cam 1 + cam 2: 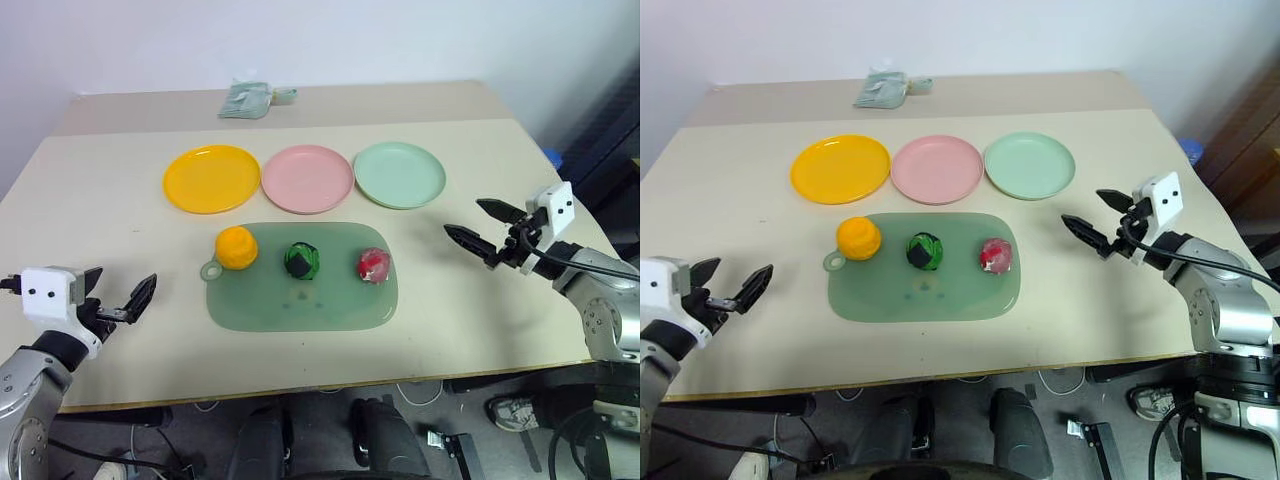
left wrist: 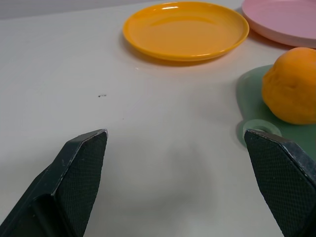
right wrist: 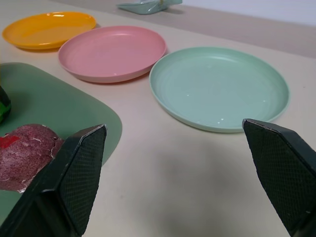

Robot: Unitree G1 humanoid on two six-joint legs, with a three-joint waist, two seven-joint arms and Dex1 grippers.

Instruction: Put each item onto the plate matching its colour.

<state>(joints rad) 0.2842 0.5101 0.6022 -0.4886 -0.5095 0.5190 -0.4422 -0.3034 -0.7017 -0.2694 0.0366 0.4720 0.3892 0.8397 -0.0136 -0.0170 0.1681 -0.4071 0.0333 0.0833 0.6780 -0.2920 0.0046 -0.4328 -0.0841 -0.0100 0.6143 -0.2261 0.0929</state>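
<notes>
Head views: one beige table [image 1: 120,200]. Three round plates in a row on its far half, left to right: yellow-orange plate [image 1: 211,178], pink plate [image 1: 307,178], mint green plate [image 1: 399,174]. All three bare; pink one just beside each neighbour. Nearer the robot, one translucent green board [image 1: 300,295] with three lumps on it in a row: orange lump [image 1: 236,248] at the left end, dark green lump [image 1: 302,261] with a black patch in the middle, red-pink lump [image 1: 374,265] at the right end. None on a plate yet. One small grey-green packet [image 1: 246,99] at the table's far edge, well apart from the rest.

Two grippers. Left gripper [image 1: 122,296] over the near left of the table, left of the board, two black fingers spread wide, nothing between them. Right gripper [image 1: 481,227] over the right side, right of the board, pointing in towards the plates, fingers also spread wide, nothing held.

Left wrist view: two finger tips wide apart with bare table between them; one yellow-orange plate, edge of the pink plate, orange lump sitting on the board's rounded end by its small ring tab [image 2: 262,130].

Right wrist view: two finger tips wide apart, empty; three plates counted, mint green closest; red-pink lump on the board's corner; sliver of the dark green lump; packet far behind.
</notes>
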